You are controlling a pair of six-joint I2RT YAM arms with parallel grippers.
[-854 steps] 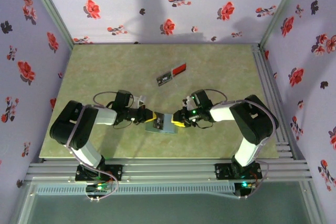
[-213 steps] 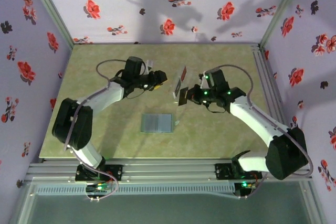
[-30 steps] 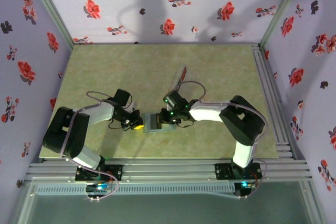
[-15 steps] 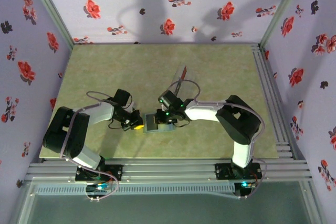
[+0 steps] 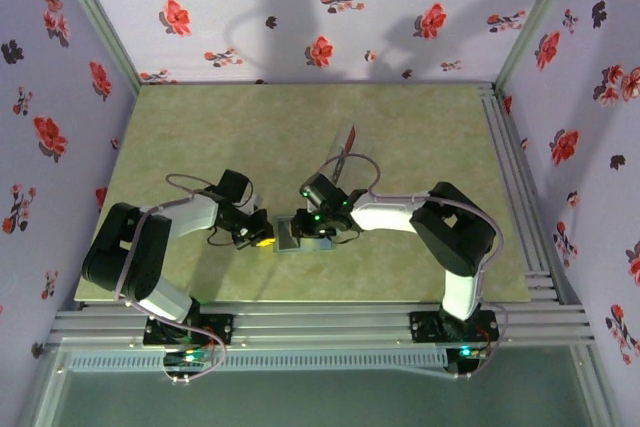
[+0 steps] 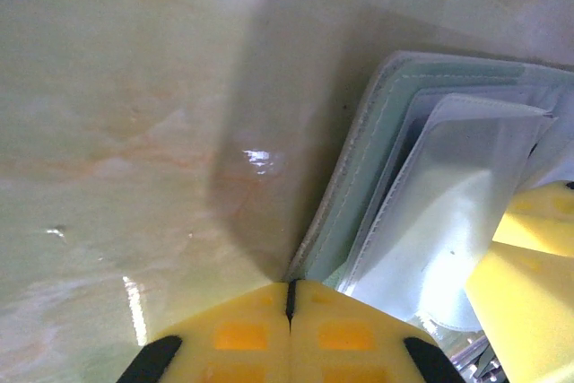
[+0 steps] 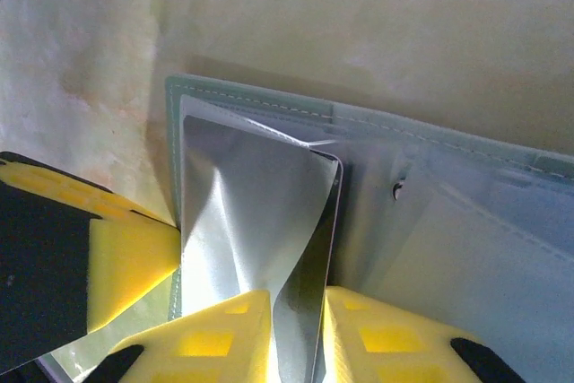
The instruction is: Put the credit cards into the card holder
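The grey-teal card holder (image 5: 288,234) lies open near the table's front, with clear sleeves (image 7: 233,213) fanned up from it. My left gripper (image 5: 264,239) is shut, its tips (image 6: 289,284) touching the holder's (image 6: 404,105) corner. My right gripper (image 5: 304,231) hovers over the holder's (image 7: 404,132) left half. Its jaws (image 7: 296,295) stand slightly apart around a bulged sleeve and a dark card (image 7: 318,275) seen edge-on in that sleeve. A red card (image 5: 346,137) lies farther back on the table.
The green table (image 5: 200,137) is fenced by metal rails (image 5: 520,197) on the right and front. Both sets of yellow fingers crowd together at the holder; my left finger (image 7: 121,262) sits just left of my right gripper.
My right gripper has slid a little to the left over the holder and its jaws have narrowed slightly. The left gripper has stayed shut at the holder's corner.
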